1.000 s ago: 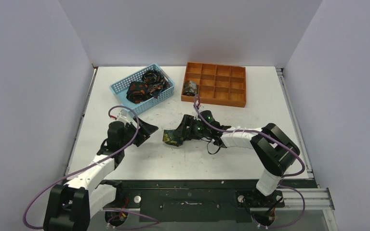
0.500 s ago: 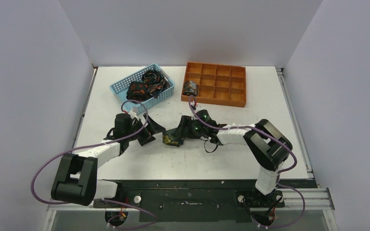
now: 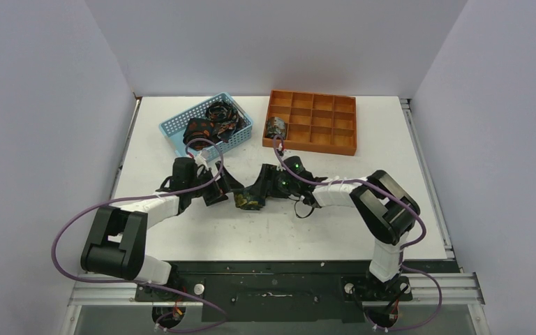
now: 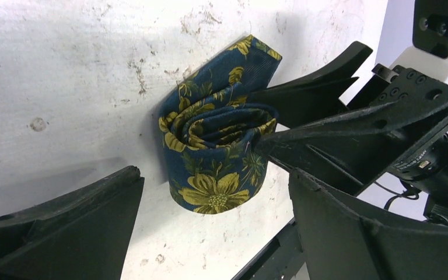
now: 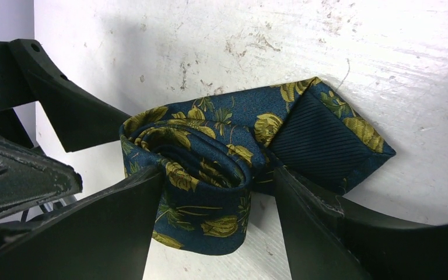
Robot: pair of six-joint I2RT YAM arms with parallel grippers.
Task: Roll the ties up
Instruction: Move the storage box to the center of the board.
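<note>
A navy tie with yellow flowers, wound into a roll [image 3: 250, 202] [image 4: 213, 157] [image 5: 210, 175], stands on end on the white table, its pointed tail [image 5: 332, 137] lying beside it. My right gripper [image 3: 258, 190] [image 5: 217, 172] is open around the roll, one finger on each side. From the left, my left gripper [image 3: 225, 187] [image 4: 214, 192] is wide open, the roll just beyond its fingertips and untouched. Another rolled tie [image 3: 275, 127] sits in the orange tray's near-left compartment. Loose ties with orange print [image 3: 209, 125] fill the blue basket.
The light-blue mesh basket [image 3: 171, 130] stands at the back left, the orange compartment tray [image 3: 321, 148] at the back centre-right. The two grippers face each other closely at mid-table. Purple cables loop off both arms.
My left arm has swung right toward the roll and its jaws have opened wider. The right gripper with the roll has barely moved.
</note>
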